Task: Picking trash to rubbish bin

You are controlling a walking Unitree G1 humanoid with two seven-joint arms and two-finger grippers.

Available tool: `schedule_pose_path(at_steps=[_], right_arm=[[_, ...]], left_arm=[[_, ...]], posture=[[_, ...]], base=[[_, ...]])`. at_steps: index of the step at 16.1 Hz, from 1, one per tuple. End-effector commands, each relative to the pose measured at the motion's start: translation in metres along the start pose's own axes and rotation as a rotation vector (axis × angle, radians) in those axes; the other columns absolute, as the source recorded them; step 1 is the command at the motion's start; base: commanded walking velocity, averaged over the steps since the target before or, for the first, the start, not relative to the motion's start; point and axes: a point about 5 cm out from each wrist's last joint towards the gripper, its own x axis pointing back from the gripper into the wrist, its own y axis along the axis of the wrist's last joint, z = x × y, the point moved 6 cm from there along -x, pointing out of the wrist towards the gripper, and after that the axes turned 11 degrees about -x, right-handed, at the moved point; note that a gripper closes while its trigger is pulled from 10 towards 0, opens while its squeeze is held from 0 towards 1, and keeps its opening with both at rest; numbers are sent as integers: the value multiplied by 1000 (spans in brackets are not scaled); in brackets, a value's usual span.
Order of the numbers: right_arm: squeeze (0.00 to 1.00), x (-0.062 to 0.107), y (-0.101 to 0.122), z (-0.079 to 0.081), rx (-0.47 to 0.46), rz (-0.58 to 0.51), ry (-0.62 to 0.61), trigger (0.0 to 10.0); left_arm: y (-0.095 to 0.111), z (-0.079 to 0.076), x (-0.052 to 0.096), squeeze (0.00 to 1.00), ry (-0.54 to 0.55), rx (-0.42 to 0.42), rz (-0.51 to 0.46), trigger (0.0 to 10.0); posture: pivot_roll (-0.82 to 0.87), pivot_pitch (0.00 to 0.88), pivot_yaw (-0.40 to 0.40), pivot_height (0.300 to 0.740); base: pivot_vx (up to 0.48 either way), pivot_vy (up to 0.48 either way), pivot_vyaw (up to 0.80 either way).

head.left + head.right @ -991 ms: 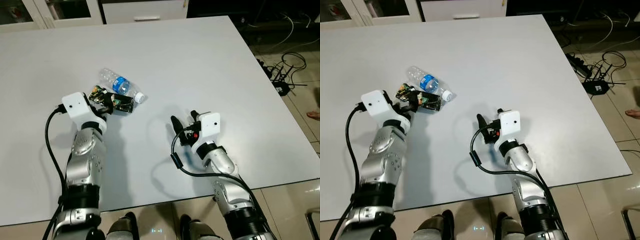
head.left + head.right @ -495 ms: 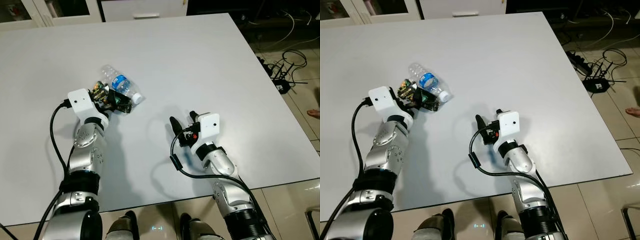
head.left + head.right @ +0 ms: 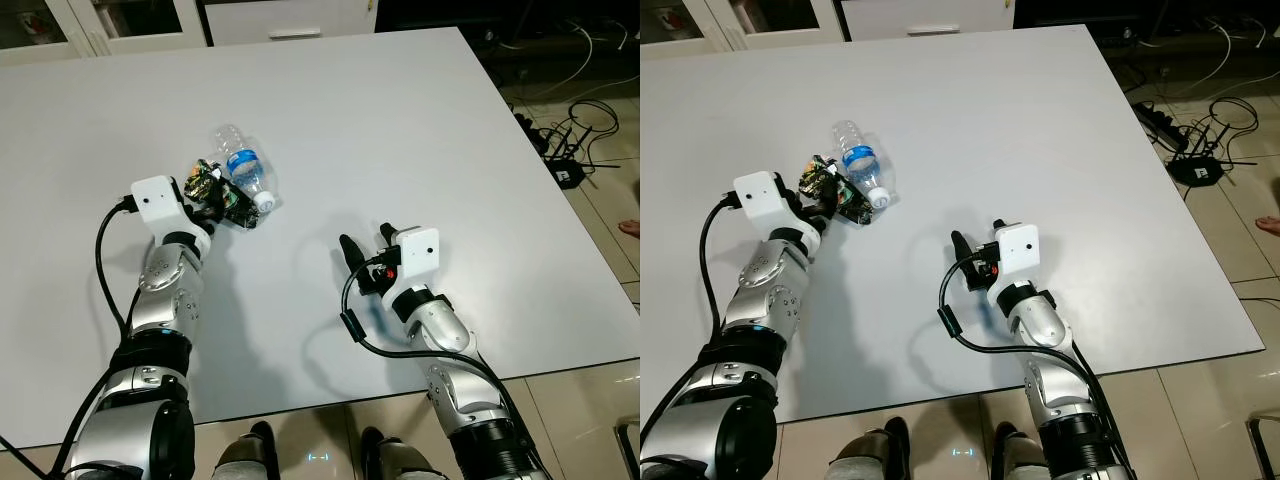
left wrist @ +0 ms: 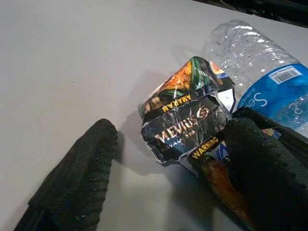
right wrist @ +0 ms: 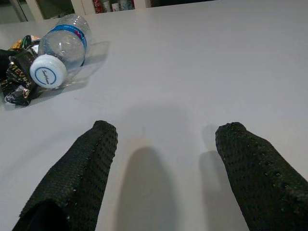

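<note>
The left gripper is spread around a crumpled wrapper, beside a plastic bottle on the table. The right gripper is held spread near the table's front edge.

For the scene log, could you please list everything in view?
Table: one, white, before the robot.
Plastic bottle: one, clear with blue label and white cap, lying on the table's left part.
Crumpled wrapper: one, black with gold print, against the bottle.
Cables: several, black and white, on the floor to the right.
Cabinets: white, behind the table.
Left end effector: one, black, open around the wrapper.
Right end effector: one, black, open above bare table.
</note>
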Motion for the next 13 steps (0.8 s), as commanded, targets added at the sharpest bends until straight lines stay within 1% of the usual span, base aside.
schedule_pose_path(at_steps=[1,10,11,13], right_arm=[[0,3,-3,0,-4,15,-4,10000],[0,4,-6,1,-5,30,7,10000],[0,5,-10,1,-15,51,17,10000],[0,13,-20,4,-53,115,89,10000]], left_arm=[[-44,-2,10,0,-10,28,149,0],[-44,-2,9,0,-21,42,136,0],[-44,-2,10,0,-22,44,136,0],[-45,-2,10,0,-23,46,138,0]], posture=[[-61,248,20,740],[-61,246,18,740],[-61,246,18,740],[-67,248,12,740]], base=[[0,0,0],[0,0,0],[0,0,0],[0,0,0]])
